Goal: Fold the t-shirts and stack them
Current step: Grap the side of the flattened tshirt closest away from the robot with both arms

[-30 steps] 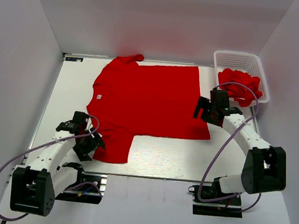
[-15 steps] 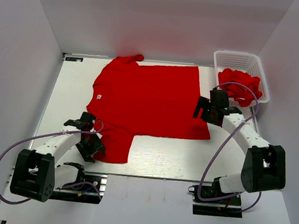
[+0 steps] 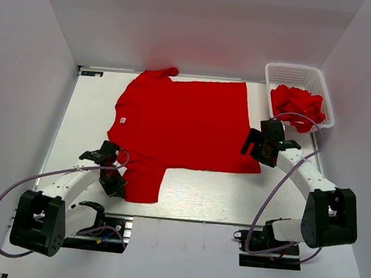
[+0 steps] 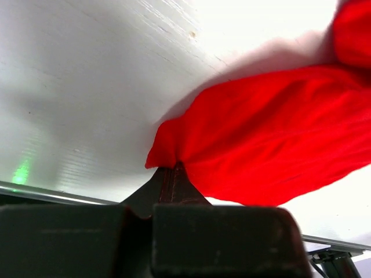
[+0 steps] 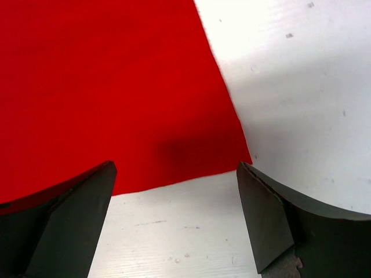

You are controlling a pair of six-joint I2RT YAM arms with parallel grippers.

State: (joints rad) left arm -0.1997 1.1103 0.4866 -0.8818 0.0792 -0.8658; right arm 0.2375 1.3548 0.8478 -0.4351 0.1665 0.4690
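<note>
Where left tool (image 4: 172, 169) pinches t-shirt (image 4: 278, 133), cloth bunches — hem hidden (sleeve).

You have no legible text, number or brand in any of these views. The one label is the small white neck tag (image 3: 123, 120) on the spread red t-shirt (image 3: 187, 123). From the top view it is too small for you to make out any print on it. A small dark strip (image 3: 92, 73) at the far left corner of the table (image 3: 206, 193) is just as unreadable to you.
</note>
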